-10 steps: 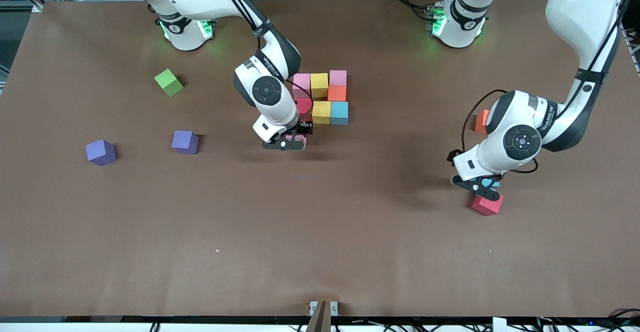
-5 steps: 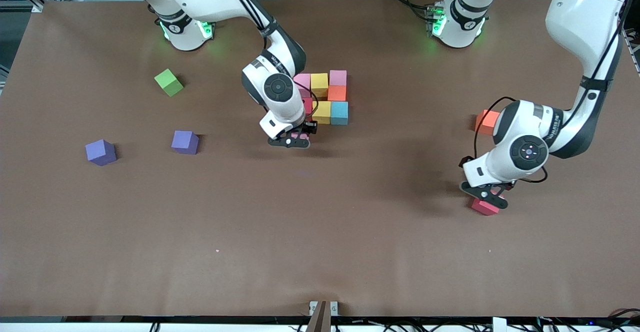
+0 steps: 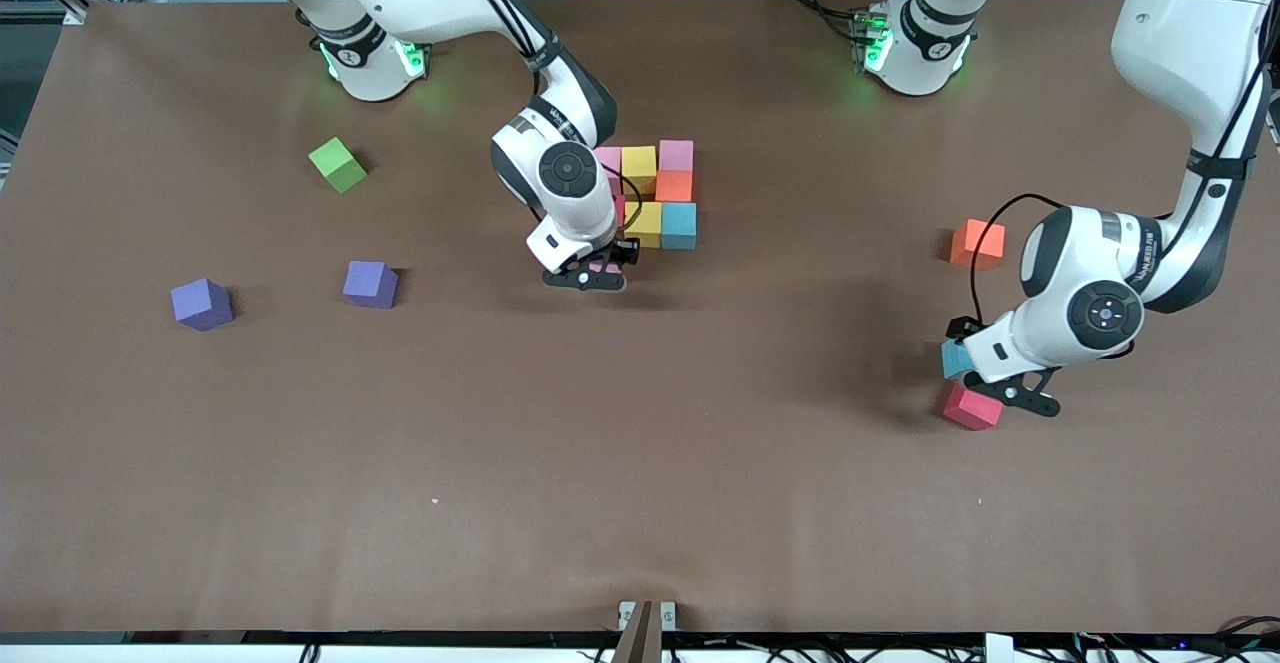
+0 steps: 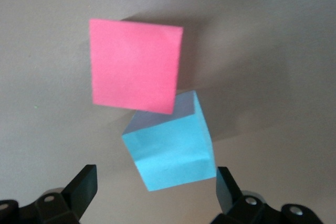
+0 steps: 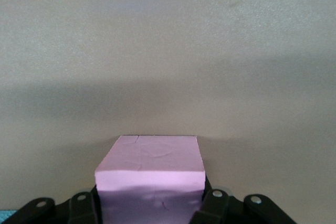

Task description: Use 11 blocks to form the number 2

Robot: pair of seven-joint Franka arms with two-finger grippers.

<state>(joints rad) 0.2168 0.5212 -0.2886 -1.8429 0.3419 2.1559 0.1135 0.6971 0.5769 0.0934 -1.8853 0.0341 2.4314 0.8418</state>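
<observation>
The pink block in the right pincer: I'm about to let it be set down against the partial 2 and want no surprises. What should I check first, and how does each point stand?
1. Right pincer grips the pink block: ok, shut on it from both sides.
2. Block sits square in the grip: ok, seen from the right wrist.
3. Block is beside the built cluster, on the side nearer the front camera: ok.
4. Block already rests on the table: cannot tell.
5. Left pincer stays away from the cluster: ok, open over the light blue block and red block at its own end.
</observation>
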